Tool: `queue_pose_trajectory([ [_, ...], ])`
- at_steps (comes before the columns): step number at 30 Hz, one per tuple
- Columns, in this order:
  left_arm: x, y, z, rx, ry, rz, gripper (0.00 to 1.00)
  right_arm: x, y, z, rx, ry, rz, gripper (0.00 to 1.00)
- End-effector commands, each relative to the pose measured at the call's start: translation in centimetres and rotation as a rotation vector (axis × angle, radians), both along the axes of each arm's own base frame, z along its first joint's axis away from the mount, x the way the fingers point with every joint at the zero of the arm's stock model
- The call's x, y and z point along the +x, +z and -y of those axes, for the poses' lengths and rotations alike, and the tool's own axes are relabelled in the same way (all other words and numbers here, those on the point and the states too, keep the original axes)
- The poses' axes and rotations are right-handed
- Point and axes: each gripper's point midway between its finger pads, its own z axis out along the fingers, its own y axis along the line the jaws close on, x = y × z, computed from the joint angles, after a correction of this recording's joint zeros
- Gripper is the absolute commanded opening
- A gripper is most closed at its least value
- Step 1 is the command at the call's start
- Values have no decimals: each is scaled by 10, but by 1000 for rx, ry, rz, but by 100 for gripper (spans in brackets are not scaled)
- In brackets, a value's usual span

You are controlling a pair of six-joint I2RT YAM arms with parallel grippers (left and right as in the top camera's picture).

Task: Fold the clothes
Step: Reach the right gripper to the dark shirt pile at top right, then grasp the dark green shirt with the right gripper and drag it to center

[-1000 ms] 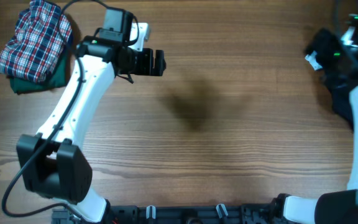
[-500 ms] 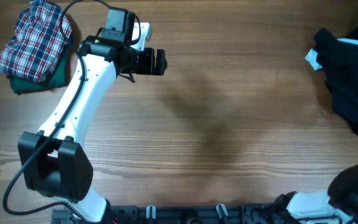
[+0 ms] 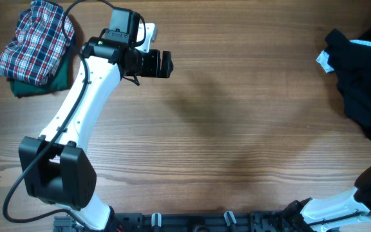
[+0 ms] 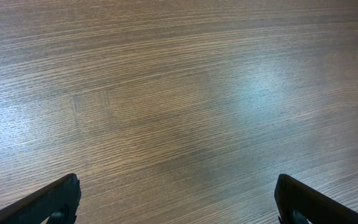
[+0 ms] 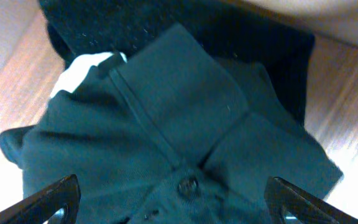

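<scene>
The clothes lie in two heaps. A plaid garment (image 3: pixel 34 40) rests on a green one (image 3: pixel 42 84) at the far left. A dark pile (image 3: pixel 362 84) with a white tag and a light blue edge sits at the far right. My left gripper (image 3: pixel 165 64) hovers open over bare wood right of the plaid heap, and its wrist view shows only tabletop between the fingers (image 4: pixel 58 200). My right gripper (image 5: pixel 176 202) is out of the overhead view. It stands open just above a dark collared shirt (image 5: pixel 185 112), a button (image 5: pixel 187 185) between its wide jaws.
The wooden table (image 3: pixel 237 129) stretches between the two heaps. The left arm (image 3: pixel 85 96) runs from its base at the front left. Part of the right arm (image 3: pixel 340 209) shows at the front right corner. A white label (image 5: pixel 82 68) peeks out beside the shirt collar.
The right arm, seen over the dark pile a second ago, has left the overhead view except near its base. The left arm has barely moved.
</scene>
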Motion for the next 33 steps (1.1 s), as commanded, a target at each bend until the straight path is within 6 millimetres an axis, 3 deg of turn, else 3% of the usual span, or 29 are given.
queue_pose_trajectory([
  [1,5,8,-1,-2,14,23,100,12,-17,-2,13,103,8,95],
  [4,5,8,-1,-2,14,23,100,15,-29,0,28,108,5,95],
  [8,5,8,-1,-2,14,23,100,17,-48,2,53,107,-17,84],
  [10,5,8,-1,-2,14,23,100,17,-55,2,64,106,-26,63],
  [11,5,8,-1,-2,14,23,100,17,-59,2,69,106,-30,46],
  [13,5,8,-1,-2,14,23,100,17,-62,2,74,106,-33,24],
  [17,5,8,-1,-2,14,23,100,21,-60,1,78,115,-16,5],
  [19,5,8,-1,-3,14,24,100,25,-56,-4,91,137,11,4],
  [23,5,8,-1,-3,14,24,100,33,-34,-14,106,159,80,4],
  [26,6,9,-1,-4,14,28,100,46,-2,-30,76,215,144,4],
  [30,10,11,0,-9,14,49,100,69,64,-72,-26,333,229,4],
  [33,14,13,1,-12,15,64,100,85,112,-122,-105,455,294,4],
])
